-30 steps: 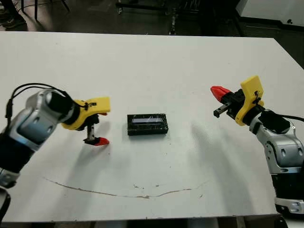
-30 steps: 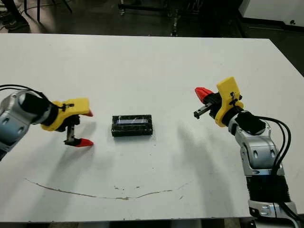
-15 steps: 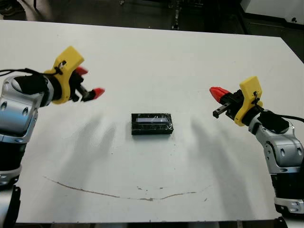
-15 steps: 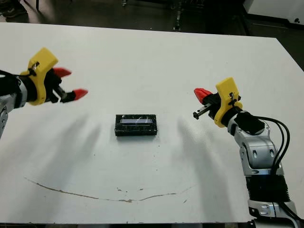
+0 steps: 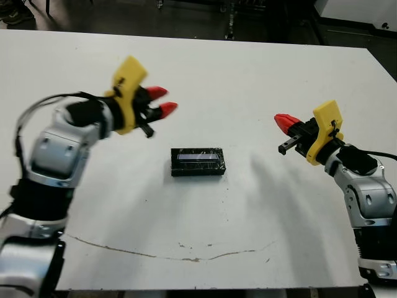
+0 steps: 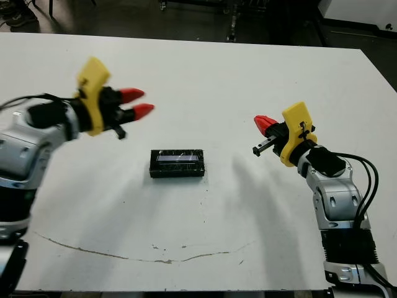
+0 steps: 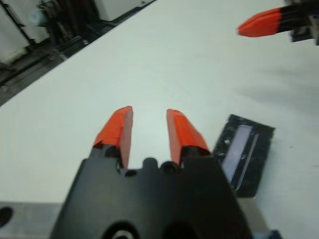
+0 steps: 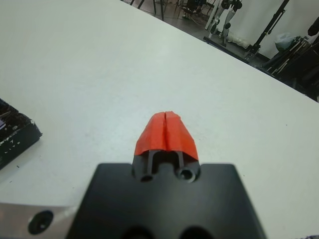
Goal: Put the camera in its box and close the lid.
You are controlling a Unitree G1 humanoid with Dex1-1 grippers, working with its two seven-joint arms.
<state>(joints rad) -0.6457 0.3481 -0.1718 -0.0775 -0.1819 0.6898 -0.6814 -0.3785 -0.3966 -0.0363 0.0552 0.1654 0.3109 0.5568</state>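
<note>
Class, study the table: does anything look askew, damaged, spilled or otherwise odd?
Nothing is spilled or broken. The closed box lies flat and square mid-table. One oddity: a thin brownish wavy mark crosses the white table near its front edge. Both grippers hang clear.

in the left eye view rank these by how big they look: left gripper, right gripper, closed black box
1. left gripper
2. right gripper, though it looks alike; pose and nearness could sway it
3. box, lid on
</note>
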